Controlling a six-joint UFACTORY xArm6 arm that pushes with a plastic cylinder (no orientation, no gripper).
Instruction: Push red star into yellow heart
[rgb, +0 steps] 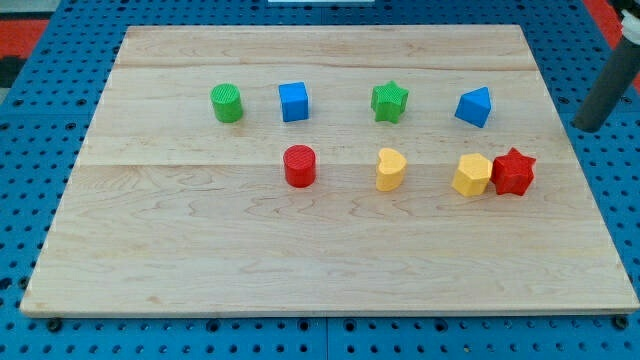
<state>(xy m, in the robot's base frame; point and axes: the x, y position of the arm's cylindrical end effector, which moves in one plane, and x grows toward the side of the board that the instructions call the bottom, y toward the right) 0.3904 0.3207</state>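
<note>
Over at the view's right, the red star (514, 172) sits touching a yellow block (472, 175) of uncertain shape, and that block lies between the star and our target, the yellow heart (390, 169), near the middle of the counter (200, 260). We judge a straight shove leftward would carry the yellow block along too (not what we want), so we would come at the star from its upper right, slide it toward the view's bottom clear of its neighbour, then drive it left into the heart. Our end effector is a bare rod, grasping nothing. It slants in at the view's upper right, my tip (586, 126) standing off the counter's edge, well apart from the star, above and right of it.
</note>
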